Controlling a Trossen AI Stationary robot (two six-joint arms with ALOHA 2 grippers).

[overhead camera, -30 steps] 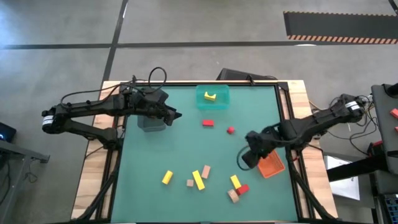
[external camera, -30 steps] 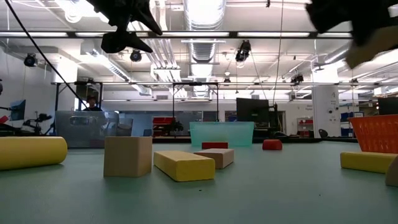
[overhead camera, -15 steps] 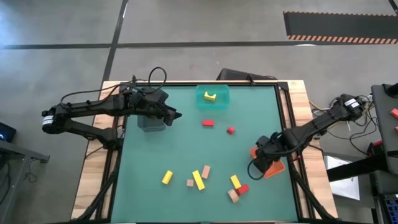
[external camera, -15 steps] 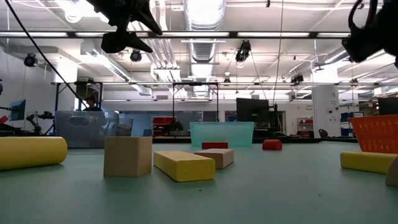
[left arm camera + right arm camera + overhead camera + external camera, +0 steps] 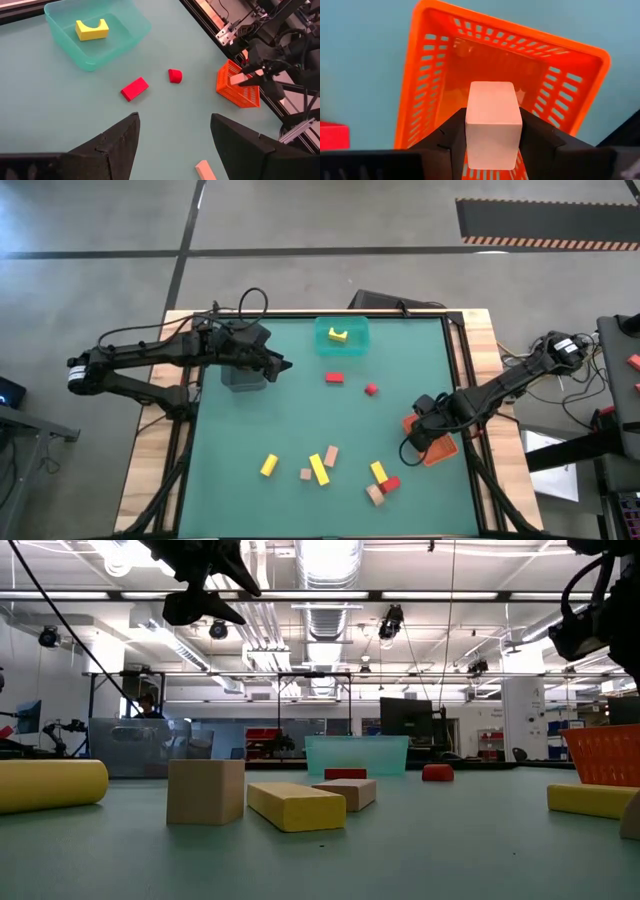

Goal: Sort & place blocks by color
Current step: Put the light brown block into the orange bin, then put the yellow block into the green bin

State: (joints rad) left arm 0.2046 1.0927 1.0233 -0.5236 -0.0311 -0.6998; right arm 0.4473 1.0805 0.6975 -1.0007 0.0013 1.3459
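My right gripper (image 5: pixel 492 122) is shut on a pale tan block (image 5: pixel 493 112) and points down over the orange bin (image 5: pixel 445 75) at the table's right edge (image 5: pixel 442 450). My left gripper (image 5: pixel 172 145) hangs open above the table beside the grey bin (image 5: pixel 243 375), holding nothing. A yellow block (image 5: pixel 339 335) lies in the teal bin (image 5: pixel 322 340). A red bar (image 5: pixel 334 378) and a small red block (image 5: pixel 371 389) lie mid-table. Several yellow, tan and red blocks (image 5: pixel 319 468) lie on the mat near the front edge. My right gripper pinches the tan block by two opposite sides (image 5: pixel 471 125) between its two fingers. The fingers come from above, pointing steeply down. The block is lifted clear, over the orange bin's open top.
The grey bin stands at the far left, the teal bin at the far middle, the orange bin at the right edge. Bare green mat lies between the mid-table red blocks and the near cluster (image 5: pixel 380 480). A black frame rail runs around the mat.
My right gripper has carried the tan block toward the table's right edge, over the orange bin, sinking and tipping to point more steeply down. It stays shut on the block.
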